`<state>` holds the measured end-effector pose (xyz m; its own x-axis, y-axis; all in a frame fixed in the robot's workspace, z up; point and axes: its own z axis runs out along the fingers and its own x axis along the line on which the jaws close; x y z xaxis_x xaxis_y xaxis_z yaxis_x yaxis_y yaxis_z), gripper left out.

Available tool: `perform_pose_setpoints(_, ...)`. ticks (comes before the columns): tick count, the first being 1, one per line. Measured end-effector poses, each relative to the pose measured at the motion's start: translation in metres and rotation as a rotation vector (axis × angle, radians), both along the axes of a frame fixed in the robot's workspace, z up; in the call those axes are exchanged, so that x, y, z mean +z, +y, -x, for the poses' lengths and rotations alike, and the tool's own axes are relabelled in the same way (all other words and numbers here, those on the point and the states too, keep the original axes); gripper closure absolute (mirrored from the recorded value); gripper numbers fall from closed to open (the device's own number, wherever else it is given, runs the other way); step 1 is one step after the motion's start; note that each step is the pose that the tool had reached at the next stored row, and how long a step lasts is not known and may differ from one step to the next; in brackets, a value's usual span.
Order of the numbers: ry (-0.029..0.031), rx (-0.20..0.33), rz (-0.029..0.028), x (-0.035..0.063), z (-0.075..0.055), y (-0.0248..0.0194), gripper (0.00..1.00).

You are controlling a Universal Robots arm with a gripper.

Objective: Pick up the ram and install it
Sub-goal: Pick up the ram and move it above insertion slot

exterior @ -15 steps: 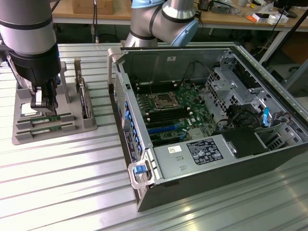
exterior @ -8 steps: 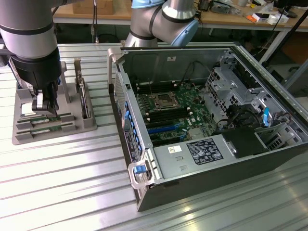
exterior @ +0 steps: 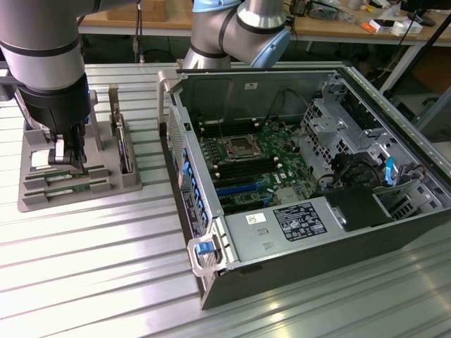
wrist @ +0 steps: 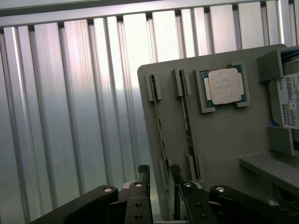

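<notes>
Two ram sticks stand edge-on in slots of the grey fixture (wrist: 224,140): one ram (wrist: 160,133) lines up with the gap between my fingers, and a second stick (wrist: 188,126) lies parallel beside it. My gripper (wrist: 160,171) is open, with a fingertip (wrist: 144,170) on each side of the first stick's near end; I cannot tell whether they touch it. In the exterior view the gripper (exterior: 67,156) hangs low over the fixture (exterior: 106,184) at the exterior view's left. The motherboard (exterior: 246,160) lies in the open computer case (exterior: 296,274).
On the fixture also sit a square silver CPU (wrist: 225,86) and a hard drive (wrist: 286,100), which stands upright (exterior: 125,144) beside the gripper. The case's metal wall (exterior: 176,141) rises between fixture and motherboard. Ribbed aluminium tabletop (exterior: 91,267) surrounds everything.
</notes>
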<state>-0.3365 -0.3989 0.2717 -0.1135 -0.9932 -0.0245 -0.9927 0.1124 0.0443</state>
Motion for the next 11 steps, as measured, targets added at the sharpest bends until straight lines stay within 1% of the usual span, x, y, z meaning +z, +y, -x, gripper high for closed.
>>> perform_pose_setpoints(11, -0.0001, 0.000, 0.0000, -0.0077, 0.0000, 0.0000, 0.70)
